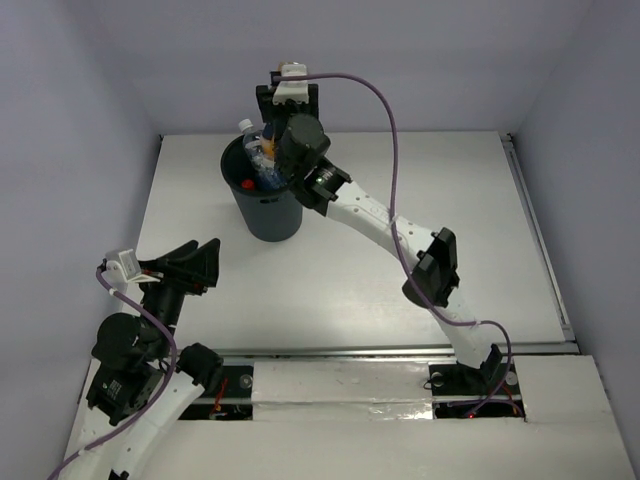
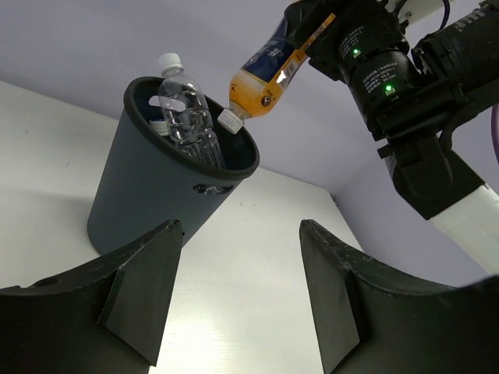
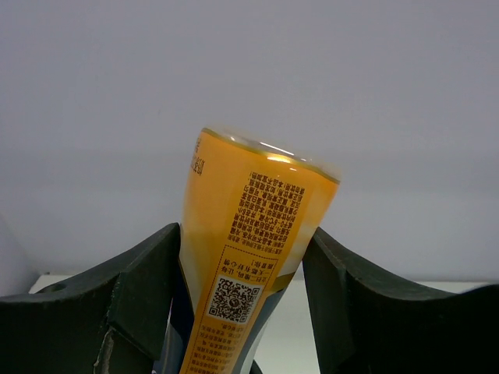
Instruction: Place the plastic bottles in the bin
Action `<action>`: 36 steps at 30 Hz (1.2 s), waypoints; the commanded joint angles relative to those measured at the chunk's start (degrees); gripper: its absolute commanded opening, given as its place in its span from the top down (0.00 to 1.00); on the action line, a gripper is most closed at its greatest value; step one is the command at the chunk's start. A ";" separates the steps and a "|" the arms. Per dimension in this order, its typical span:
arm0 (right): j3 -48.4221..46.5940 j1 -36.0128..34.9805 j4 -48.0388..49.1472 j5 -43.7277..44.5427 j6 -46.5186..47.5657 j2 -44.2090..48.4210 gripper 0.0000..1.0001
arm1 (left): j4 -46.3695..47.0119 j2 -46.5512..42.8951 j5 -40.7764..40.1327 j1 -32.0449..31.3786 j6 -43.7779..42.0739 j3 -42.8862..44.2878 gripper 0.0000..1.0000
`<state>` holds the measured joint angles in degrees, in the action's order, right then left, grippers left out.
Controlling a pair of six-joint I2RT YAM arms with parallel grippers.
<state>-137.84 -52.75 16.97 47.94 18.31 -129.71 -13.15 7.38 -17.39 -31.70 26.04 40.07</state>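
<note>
The right gripper (image 3: 243, 273) is clamped on the 1 orange bottle (image 2: 261, 78), cap down, just over the 1 bin (image 2: 148, 195). The left gripper (image 2: 238, 241) is spread wide w/ nothing in it. Bottle's prob light, smooth & squishy, so grab the fat middle. In bin: 2 white-cap bottles (image 2: 185, 109), 1 red cap (image 1: 247, 184); rest hidden.

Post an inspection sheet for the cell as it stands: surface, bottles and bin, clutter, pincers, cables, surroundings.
Surface: white table, bin standing at its far side.
Job's things: bin upright with bottles inside; clear bottle pokes above the rim; orange bottle cap-down over the bin's mouth.
Clutter: nothing seen.
Pincers: right pincer shut on the orange bottle; left pincer open, empty, facing the bin.
Cables: purple cables, one looping off each arm.
Surroundings: plain pale walls.
</note>
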 commanded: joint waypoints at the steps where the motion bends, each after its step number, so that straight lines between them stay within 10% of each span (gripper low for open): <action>1: 0.46 -2.88 15.18 2.50 11.56 -1.42 0.45 | 2.34 0.36 0.07 0.68 0.15 0.00 0.42; 18: 10.05 -8.85 38.22 4.35 28.36 -9.51 0.40 | 2.51 -0.26 -0.19 1.21 0.24 -0.17 0.42; 36: 21.91 -9.39 20.48 -3.29 2.98 6.13 0.17 | 2.43 -0.17 -0.72 1.21 0.32 -0.17 0.42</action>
<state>-116.33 -61.60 37.60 47.31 28.16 -131.20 -13.13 7.35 -17.80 -30.68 26.06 40.07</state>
